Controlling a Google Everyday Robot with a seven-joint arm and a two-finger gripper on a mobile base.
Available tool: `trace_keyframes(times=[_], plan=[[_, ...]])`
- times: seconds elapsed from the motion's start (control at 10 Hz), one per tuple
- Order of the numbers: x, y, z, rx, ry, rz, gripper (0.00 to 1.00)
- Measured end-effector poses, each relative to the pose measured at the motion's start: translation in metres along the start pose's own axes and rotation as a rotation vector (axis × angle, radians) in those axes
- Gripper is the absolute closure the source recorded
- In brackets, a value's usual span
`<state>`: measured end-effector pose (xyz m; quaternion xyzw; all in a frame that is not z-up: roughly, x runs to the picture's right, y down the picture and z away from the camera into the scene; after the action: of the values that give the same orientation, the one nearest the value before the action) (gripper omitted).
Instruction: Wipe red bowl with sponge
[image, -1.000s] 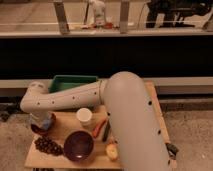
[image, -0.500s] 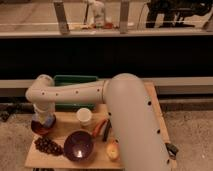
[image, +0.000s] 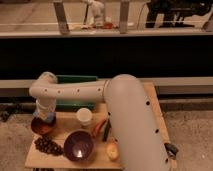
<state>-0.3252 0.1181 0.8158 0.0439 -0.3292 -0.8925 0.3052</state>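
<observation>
A small wooden table (image: 67, 131) carries everything, and the gripper (image: 46, 118) hangs at its left edge, directly over the red bowl (image: 41, 126), with a pale blue sponge (image: 49, 118) at its tip. Just right of the gripper stands a white cup (image: 84, 115); behind it lies a green tray (image: 75, 80). In front of it sit a dark grape cluster (image: 48, 146) and a purple bowl (image: 78, 145), with a carrot (image: 98, 127) and a yellowish fruit (image: 112, 150) farther right.
</observation>
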Motion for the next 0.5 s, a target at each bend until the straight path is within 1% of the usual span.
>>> trace_keyframes(times=[0.1,0.2,0.5], plan=[[0.002,0.002,0.002,0.008,0.012,-0.008,1.00],[0.007,-0.001,0.006,0.045,0.031,-0.024,1.00],[0.016,-0.018,0.013,0.104,0.040,-0.069,1.00]])
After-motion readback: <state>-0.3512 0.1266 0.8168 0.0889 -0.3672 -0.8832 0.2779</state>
